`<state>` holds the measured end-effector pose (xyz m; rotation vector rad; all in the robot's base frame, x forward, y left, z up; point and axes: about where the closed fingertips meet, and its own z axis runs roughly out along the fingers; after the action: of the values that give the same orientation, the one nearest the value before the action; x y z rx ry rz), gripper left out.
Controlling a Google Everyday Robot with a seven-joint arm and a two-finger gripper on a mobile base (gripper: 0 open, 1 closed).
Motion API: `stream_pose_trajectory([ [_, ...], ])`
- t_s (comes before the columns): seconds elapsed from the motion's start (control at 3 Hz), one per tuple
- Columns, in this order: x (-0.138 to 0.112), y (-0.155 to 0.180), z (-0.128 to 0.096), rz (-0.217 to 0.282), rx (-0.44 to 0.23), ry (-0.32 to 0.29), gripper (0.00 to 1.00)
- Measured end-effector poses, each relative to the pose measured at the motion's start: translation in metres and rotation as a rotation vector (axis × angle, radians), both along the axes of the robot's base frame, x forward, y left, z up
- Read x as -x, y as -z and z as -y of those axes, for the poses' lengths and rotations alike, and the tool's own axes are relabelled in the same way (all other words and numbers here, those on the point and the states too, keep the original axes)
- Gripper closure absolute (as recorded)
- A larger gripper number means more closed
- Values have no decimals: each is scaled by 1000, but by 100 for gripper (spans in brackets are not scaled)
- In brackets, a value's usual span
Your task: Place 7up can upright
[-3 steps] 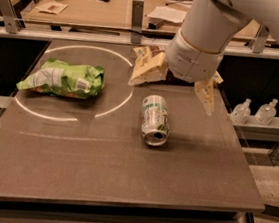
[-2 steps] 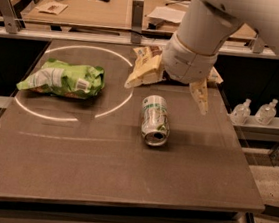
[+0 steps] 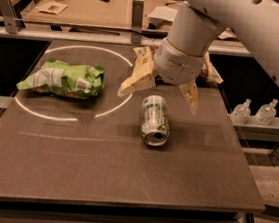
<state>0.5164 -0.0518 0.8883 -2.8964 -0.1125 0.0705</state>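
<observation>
7up can [image 3: 155, 120] lies on its side on the dark brown table [image 3: 121, 182], a little right of the middle. Its silver top faces the near edge and its white and green label faces up. We see it lying lengthwise, far end to near end, with its far end just beside the white ring [image 3: 86, 47] painted on the tabletop.

Our gripper [image 3: 159, 98] hangs over the far end of the can, reaching down from the white arm [image 3: 249, 30] that enters from the upper right. The claw is open and holds nothing. Its two tan fingers [image 3: 139, 76] spread wide, one to the left of the can and one to the right. The left one points down over the ring's right edge, the right one points at bare table. We see no contact between either finger and the can, though the fingertips sit close to its far end.

A crinkled green snack bag [image 3: 62, 78] lies inside the ring on the left, well apart from the can. Two small clear bottles [image 3: 252, 111] stand on a ledge past the right edge of the table. Beyond the far edge we see a light wooden desk [image 3: 101, 8] with a sheet of paper [image 3: 52, 7] on it.
</observation>
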Motion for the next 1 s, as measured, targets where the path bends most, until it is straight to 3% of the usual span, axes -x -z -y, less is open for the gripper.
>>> stream_pose_trajectory([
  [0.33,4,15,1,-19,42,-51,0],
  [0.67,3,26,6,-13,93,-47,0],
  [1.0,-2,34,12,3,147,13,0],
])
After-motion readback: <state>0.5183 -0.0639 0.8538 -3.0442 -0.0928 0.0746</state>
